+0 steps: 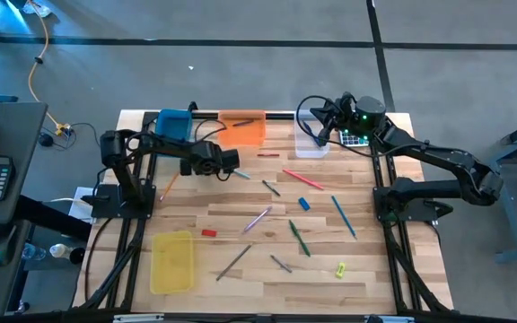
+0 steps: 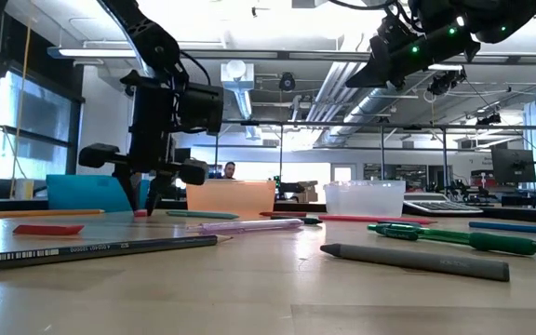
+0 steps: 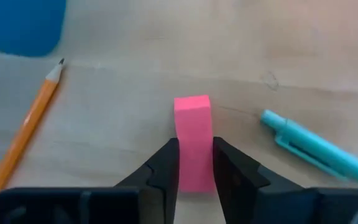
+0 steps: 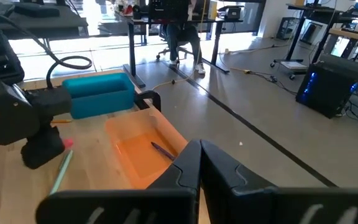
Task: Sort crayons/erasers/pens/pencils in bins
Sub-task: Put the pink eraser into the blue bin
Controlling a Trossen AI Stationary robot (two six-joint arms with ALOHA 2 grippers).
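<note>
My left gripper (image 1: pixel 230 162) (image 3: pixel 195 163) is down at the table in front of the blue bin (image 1: pixel 174 124), shut on a pink eraser (image 3: pixel 193 134). A teal pen (image 3: pixel 316 152) lies just right of the gripper and an orange pencil (image 3: pixel 27 134) lies to its left. My right gripper (image 1: pixel 323 126) (image 4: pixel 199 163) hangs shut and empty, high above the clear bin (image 1: pixel 311 144). The orange bin (image 1: pixel 242 127) has one dark stick lying in it (image 4: pixel 161 149). The yellow bin (image 1: pixel 171 260) sits near the front left. My left gripper pinches the pink eraser between its two fingers (image 3: pixel 165 167) on the block's long side faces (image 3: pixel 194 168). The fingers come from above, pointing down. The eraser's free end (image 3: pixel 192 104) sticks out beyond the fingertips. Whether it rests on the wood or hangs just above it, I cannot tell.
Loose on the wood are a red pencil (image 1: pixel 302 178), a blue pen (image 1: pixel 343 215), a green pen (image 1: pixel 299 238), a pinkish pencil (image 1: pixel 257 219), a red eraser (image 1: pixel 208 232), a blue eraser (image 1: pixel 304 204), a grey crayon (image 2: pixel 415 261) and a dark pencil (image 1: pixel 233 262). A calculator (image 1: pixel 355 139) lies beside the clear bin.
</note>
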